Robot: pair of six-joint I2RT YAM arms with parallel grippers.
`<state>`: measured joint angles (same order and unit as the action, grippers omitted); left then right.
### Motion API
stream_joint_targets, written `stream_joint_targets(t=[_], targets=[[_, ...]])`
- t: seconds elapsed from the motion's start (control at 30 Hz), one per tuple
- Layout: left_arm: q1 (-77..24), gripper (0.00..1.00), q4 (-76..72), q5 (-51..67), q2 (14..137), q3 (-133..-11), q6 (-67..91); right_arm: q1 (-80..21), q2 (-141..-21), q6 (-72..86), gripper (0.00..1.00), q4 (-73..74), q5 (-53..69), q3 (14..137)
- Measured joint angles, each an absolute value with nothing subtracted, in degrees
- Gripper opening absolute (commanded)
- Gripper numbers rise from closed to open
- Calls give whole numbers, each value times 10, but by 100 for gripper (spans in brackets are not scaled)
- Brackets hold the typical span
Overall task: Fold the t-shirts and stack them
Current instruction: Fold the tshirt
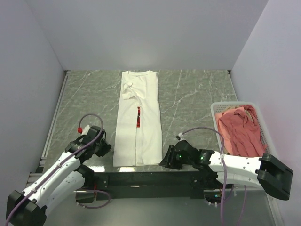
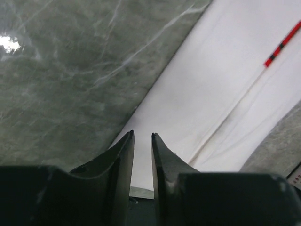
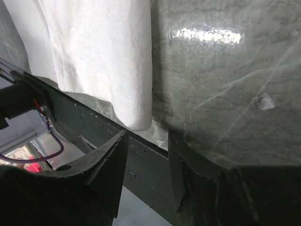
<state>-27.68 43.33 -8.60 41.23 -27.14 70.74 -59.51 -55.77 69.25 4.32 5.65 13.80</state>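
The white t-shirt (image 1: 138,122) lies folded into a long strip in the middle of the bench (image 1: 197,94), with a red sliver of print showing. At its near left corner the left pincer (image 2: 142,136) is narrowly parted and empty. At its near right corner the right pincer (image 3: 146,150) gapes, released. To the shirt's right, a salmon-pink shirt (image 1: 242,129) fills the basket (image 1: 264,128).

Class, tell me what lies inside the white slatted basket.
A crumpled salmon-pink t-shirt fills the basket, with cream cloth showing at its far left corner. Anything underneath is covered.
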Motion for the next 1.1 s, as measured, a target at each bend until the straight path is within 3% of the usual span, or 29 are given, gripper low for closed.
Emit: stream_joint_targets(t=[0.13,0.27,0.43,0.53,0.67,0.97,1.1], targets=[[-290,31,437,-68,409,-230,727,-595,-549,712,47,35,43,129],[-339,43,453,-67,416,-220,752,-595,-552,718,47,30,36,129],[-375,42,458,-70,434,-220,773,-595,-586,721,47,-1,39,136],[-390,32,464,-71,441,-220,782,-595,-610,721,47,-19,43,143],[-406,30,463,-70,441,-215,790,-595,-634,717,46,-29,48,155],[-432,16,448,-58,436,-199,805,-595,-674,696,44,-43,63,177],[-441,1,441,-54,433,-198,806,-595,-699,679,26,-33,69,194]])
